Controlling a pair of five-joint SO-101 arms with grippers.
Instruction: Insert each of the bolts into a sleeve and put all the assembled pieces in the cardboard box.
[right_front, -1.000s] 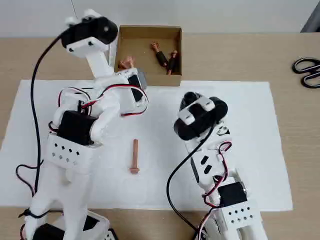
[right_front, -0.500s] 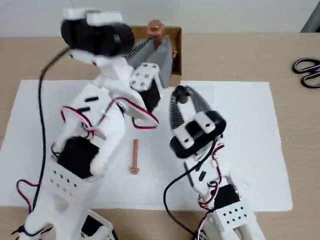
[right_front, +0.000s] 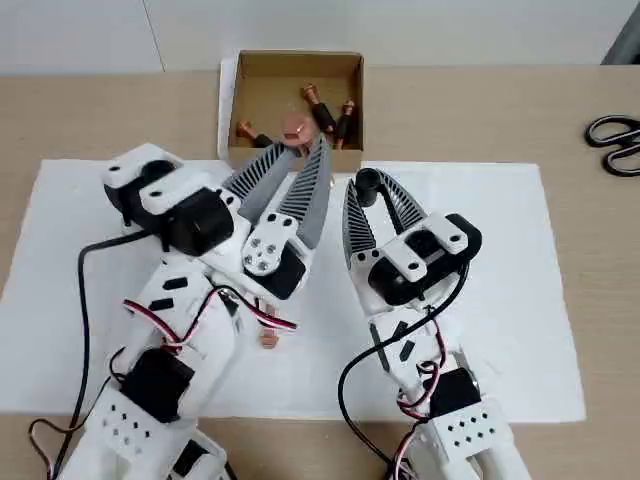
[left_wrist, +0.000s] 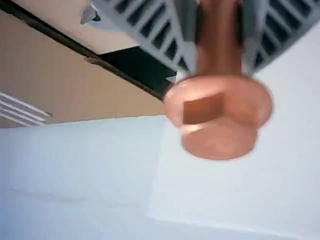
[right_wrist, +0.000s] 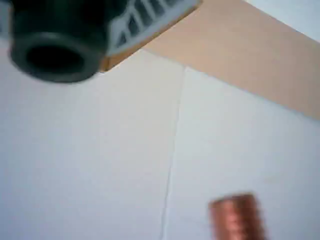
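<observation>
My left gripper (right_front: 297, 142) is shut on a copper bolt (right_front: 296, 129), held head up just in front of the cardboard box (right_front: 230, 100). In the left wrist view the bolt's head (left_wrist: 218, 112) juts out from between the grey fingers (left_wrist: 150, 30). Close beside it, my right gripper (right_front: 366, 190) is shut on a black sleeve (right_front: 366, 182), whose open bore (right_wrist: 55, 52) shows in the right wrist view. Another bolt (right_front: 268, 338) lies on the white paper, mostly hidden under the left arm. Several assembled pieces (right_front: 322, 115) lie in the box.
White paper (right_front: 500, 300) covers the table's middle. Scissors (right_front: 615, 142) lie at the far right on the bare wood. A threaded copper bolt end (right_wrist: 237, 217) shows at the edge of the right wrist view.
The left arm has lifted a bolt and drawn back from over the box toward the paper. The right gripper has come up with the sleeve and now stands beside the bolt.
</observation>
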